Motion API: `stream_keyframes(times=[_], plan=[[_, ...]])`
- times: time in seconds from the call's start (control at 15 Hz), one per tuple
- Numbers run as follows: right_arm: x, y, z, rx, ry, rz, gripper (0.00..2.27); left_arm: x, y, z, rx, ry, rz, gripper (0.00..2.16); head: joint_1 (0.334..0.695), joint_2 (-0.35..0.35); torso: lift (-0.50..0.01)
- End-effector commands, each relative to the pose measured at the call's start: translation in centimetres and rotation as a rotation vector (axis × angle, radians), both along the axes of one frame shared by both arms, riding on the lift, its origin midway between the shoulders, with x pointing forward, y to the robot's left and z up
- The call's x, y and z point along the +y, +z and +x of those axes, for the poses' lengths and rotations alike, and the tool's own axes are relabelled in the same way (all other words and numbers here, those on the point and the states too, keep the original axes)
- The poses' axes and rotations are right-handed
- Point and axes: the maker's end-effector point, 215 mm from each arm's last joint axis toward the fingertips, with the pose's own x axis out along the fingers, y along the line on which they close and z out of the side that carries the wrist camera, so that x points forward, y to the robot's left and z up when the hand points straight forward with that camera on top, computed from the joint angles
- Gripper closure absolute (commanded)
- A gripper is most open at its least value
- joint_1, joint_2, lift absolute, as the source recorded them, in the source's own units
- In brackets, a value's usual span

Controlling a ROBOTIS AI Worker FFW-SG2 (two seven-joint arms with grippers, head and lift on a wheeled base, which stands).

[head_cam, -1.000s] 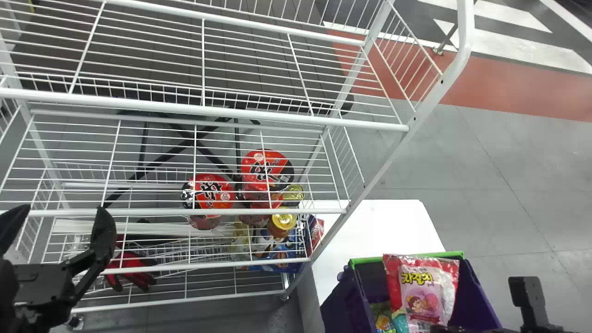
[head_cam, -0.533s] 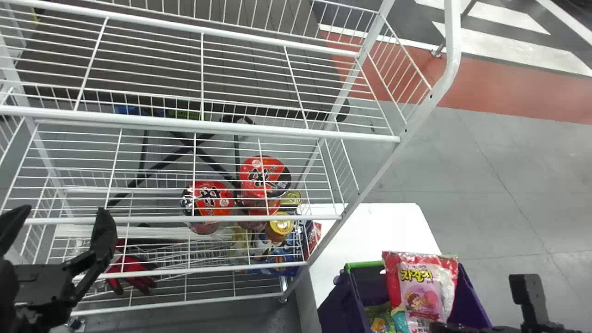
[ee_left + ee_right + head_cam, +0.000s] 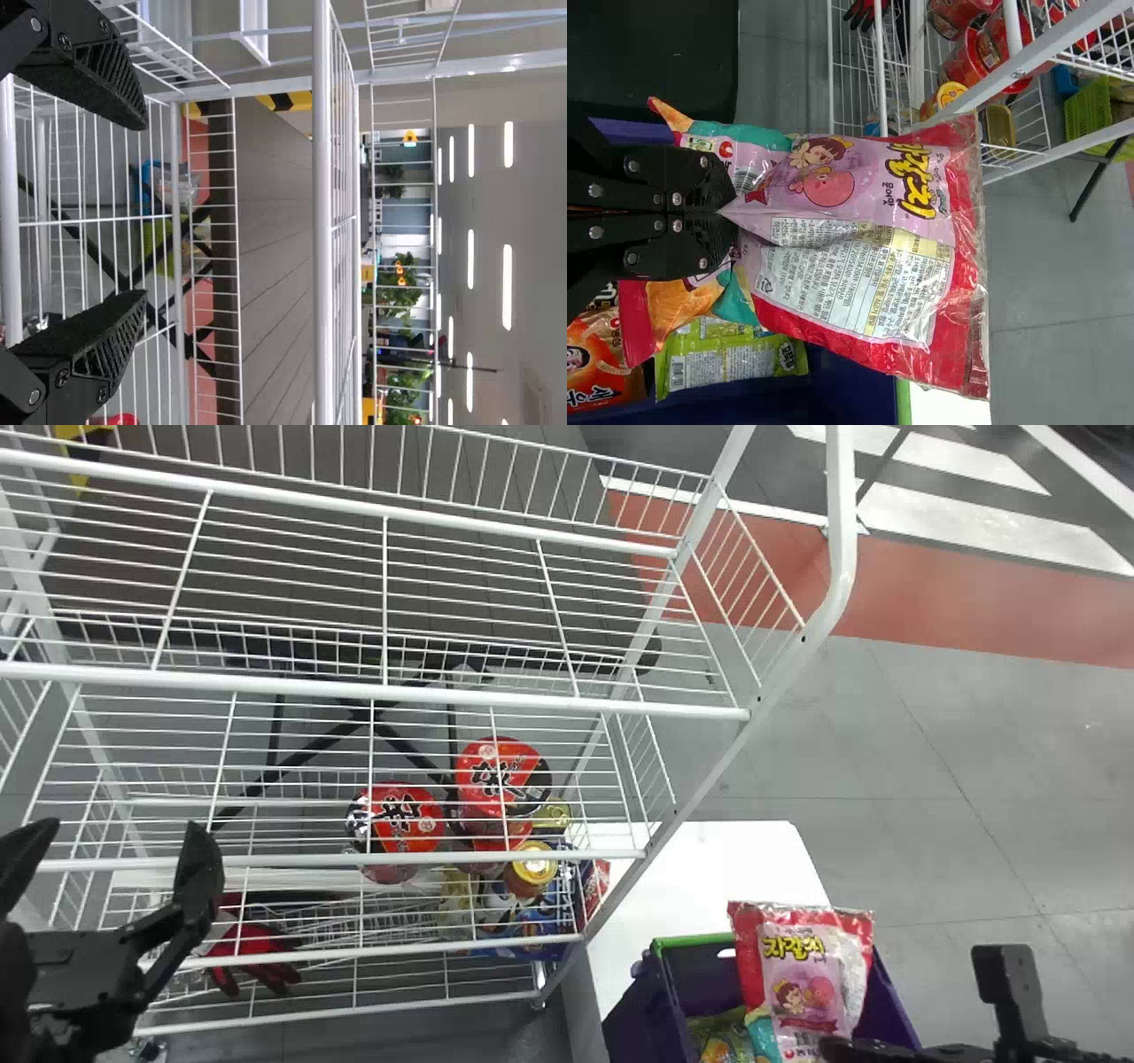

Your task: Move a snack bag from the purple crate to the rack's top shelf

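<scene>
Had the snack bag clamped between the fingers of the right gripper, printed face showing, top end above the rim of the purple crate. Could not tell whether fully clear of the crate. Noted left gripper parked before the rack, fingers wide apart, holding nothing. Judged grasp done; left to do: raise, carry across to the rack's top shelf, set down, release.

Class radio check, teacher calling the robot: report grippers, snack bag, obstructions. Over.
Left gripper open. Right gripper shut on snack bag, over purple crate. Possible snag: corner post between bag and top shelf.
</scene>
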Motion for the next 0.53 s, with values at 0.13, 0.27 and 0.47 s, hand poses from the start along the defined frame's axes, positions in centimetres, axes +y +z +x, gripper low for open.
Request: stream_keyframes(times=[0.13,0.27,0.47], plan=[[0.57,0.35,0.55,-0.008,0.008,0.0,2.26,0.0,-0.14,-0.01,0.003,0.001,-0.002,0.16,0.695,-0.35,-0.152],[0.62,0.4,0.57,-0.008,0.006,0.001,2.26,0.0,-0.14,-0.02,0.003,0.001,-0.003,0.16,0.695,-0.35,-0.144],[0.73,0.64,0.77,-0.015,0.009,-0.001,2.26,0.1,-0.31,-0.04,0.006,0.003,-0.003,0.16,0.695,-0.35,-0.132]])
